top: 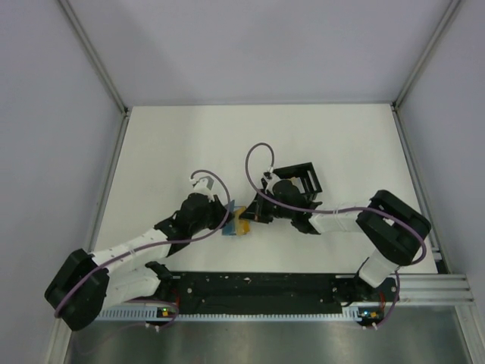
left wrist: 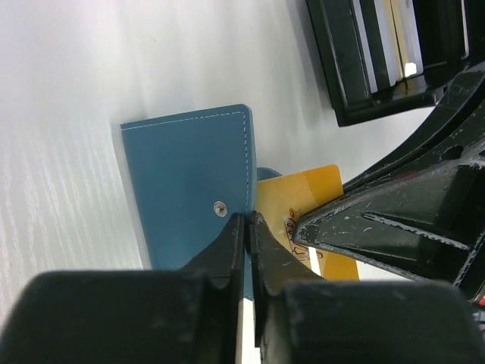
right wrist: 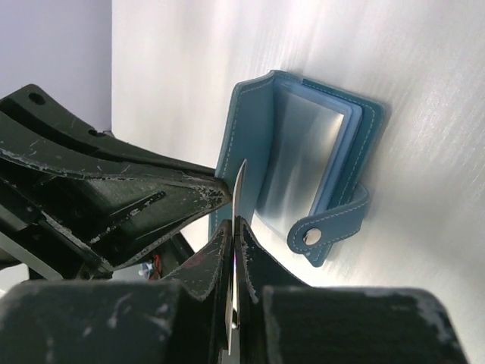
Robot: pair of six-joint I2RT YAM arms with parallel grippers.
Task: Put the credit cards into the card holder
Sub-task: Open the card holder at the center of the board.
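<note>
The teal-blue card holder (right wrist: 250,136) lies open on the table, its silver sleeves and snap strap showing. My left gripper (left wrist: 248,218) is shut on the edge of its raised cover (left wrist: 189,171). An orange-yellow credit card (left wrist: 303,197) is held by my right gripper (right wrist: 236,224), which is shut on it. In the right wrist view that card (right wrist: 239,186) stands edge-on, its tip right beside the raised cover. From above, both grippers meet over the card holder (top: 228,226) and the card (top: 242,225) near the table's middle front. More cards (left wrist: 394,38) stand in the black tray.
The black open-topped tray (top: 311,171) sits just behind my right gripper (top: 256,214), close to its wrist. White table runs out behind it and to both sides, bounded by metal frame rails. The arms' bases and a black rail lie along the near edge.
</note>
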